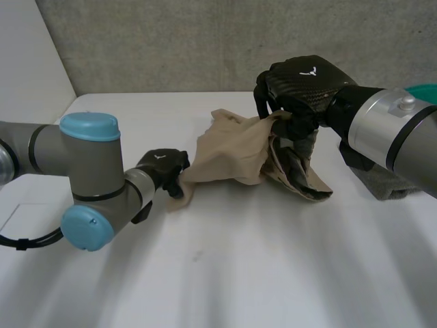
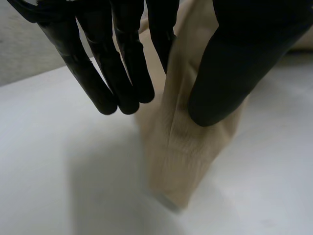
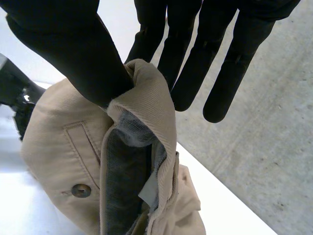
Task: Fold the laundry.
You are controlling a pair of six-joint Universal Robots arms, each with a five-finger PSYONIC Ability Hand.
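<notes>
The left arm point(image 1: 89, 167) is built of grey round tubes, and its joints are closed by light-blue caps point(image 1: 89, 126), the upper one at about 9 o'clock in the head view. The left hand point(image 1: 161, 165) is black with a small white mark on its back. The right arm point(image 1: 382, 130) has a wide silver-grey ring with a little round screw point(image 1: 407, 102). The right hand point(image 1: 300, 85) is black too, its back showing a woven pattern and a white wing-shaped mark point(image 1: 311, 70). The fingers point(image 2: 103, 98) are shiny with round tips.
</notes>
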